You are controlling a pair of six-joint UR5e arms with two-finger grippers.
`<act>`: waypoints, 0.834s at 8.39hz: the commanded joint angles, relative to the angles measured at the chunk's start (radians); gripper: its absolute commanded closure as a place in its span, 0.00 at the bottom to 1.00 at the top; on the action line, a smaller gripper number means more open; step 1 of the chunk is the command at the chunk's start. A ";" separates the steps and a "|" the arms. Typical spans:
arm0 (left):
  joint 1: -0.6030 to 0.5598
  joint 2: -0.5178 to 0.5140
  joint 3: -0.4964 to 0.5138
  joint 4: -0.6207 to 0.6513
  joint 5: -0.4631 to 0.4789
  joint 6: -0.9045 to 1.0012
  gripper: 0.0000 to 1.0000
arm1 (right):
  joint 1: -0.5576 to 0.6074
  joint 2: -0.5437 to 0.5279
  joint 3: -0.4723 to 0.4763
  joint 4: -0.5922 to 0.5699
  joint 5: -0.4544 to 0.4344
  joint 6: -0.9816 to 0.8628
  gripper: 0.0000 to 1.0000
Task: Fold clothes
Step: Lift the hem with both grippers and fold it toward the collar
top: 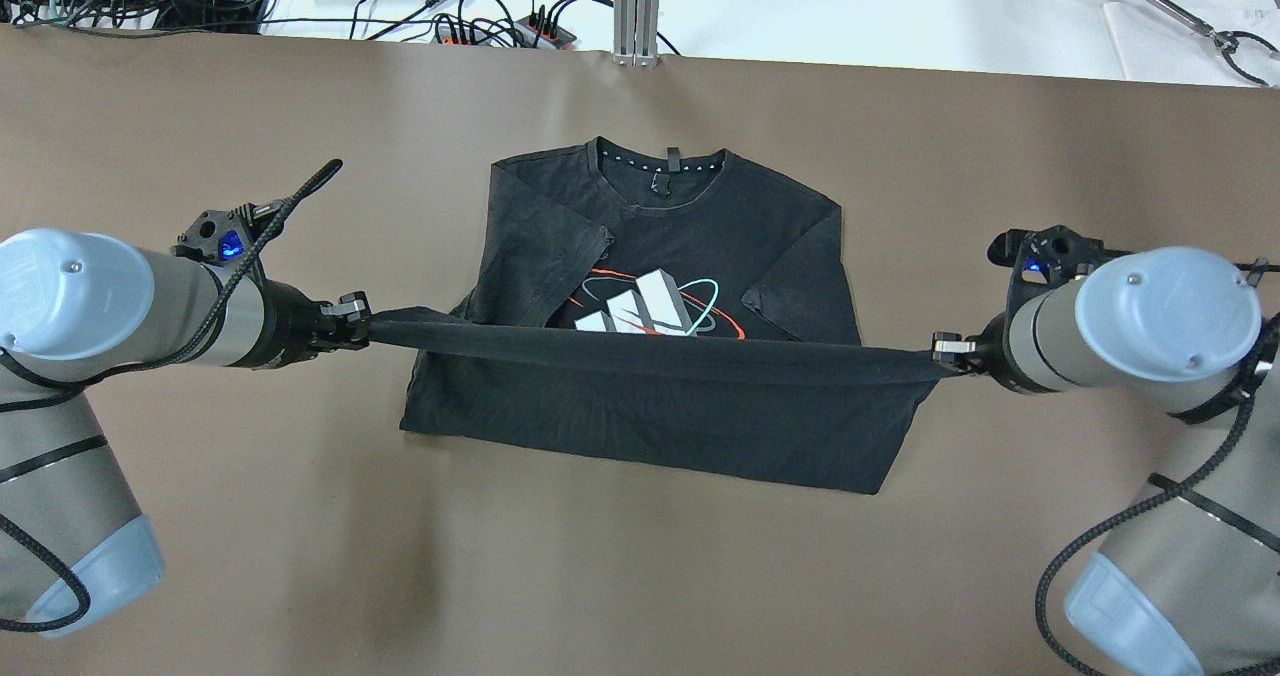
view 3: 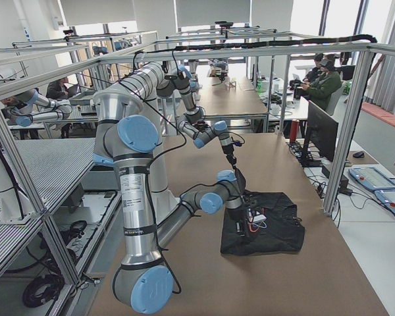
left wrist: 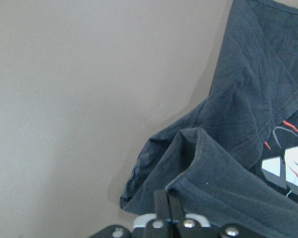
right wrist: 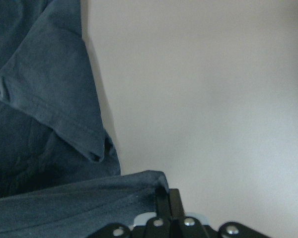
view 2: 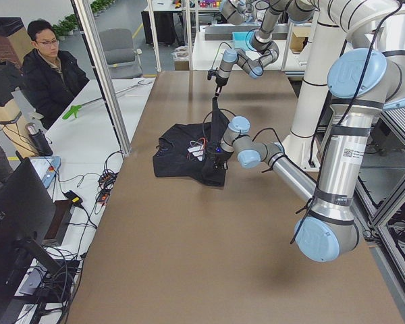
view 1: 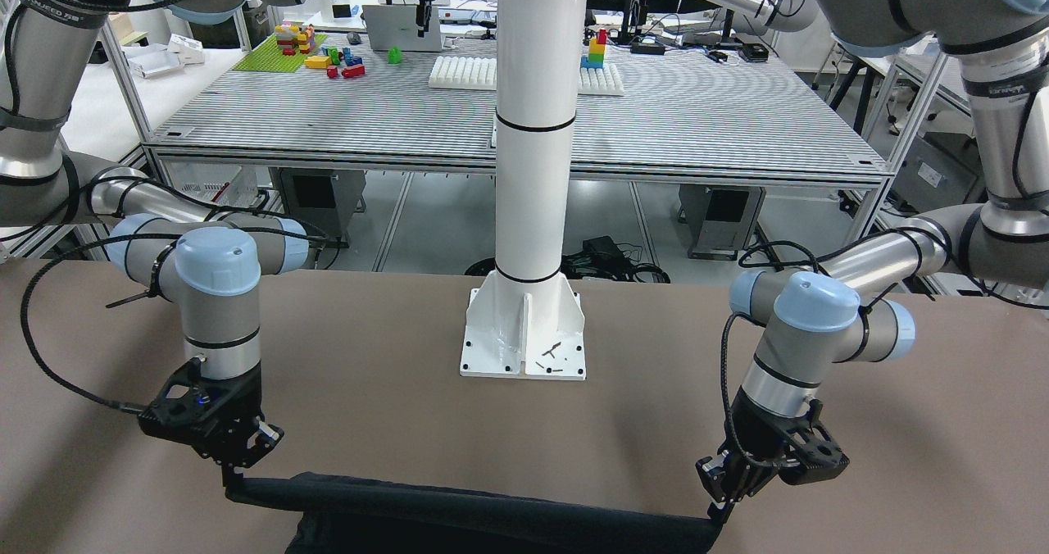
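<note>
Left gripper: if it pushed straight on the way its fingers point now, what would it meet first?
The black T-shirt itself: the left gripper is shut on its raised hem, and the wrist view shows more of that shirt lying just ahead, then the brown table. Depth is hard to judge.

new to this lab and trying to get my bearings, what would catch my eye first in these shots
The black t-shirt lies chest-up in the middle of the brown table, its bottom hem lifted and pulled into a taut band across the white and red print. The left gripper and right gripper each pinch one end of that band. A white pole rises from the table between the arms in the front-facing view.
</note>
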 commanded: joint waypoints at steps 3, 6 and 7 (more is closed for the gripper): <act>-0.060 -0.182 0.141 0.091 -0.002 0.006 1.00 | 0.135 0.235 -0.289 0.012 0.000 -0.111 1.00; -0.109 -0.221 0.204 0.086 -0.005 0.058 1.00 | 0.149 0.398 -0.491 0.030 -0.006 -0.125 1.00; -0.116 -0.221 0.218 0.086 -0.005 0.066 1.00 | 0.149 0.425 -0.571 0.109 -0.009 -0.119 1.00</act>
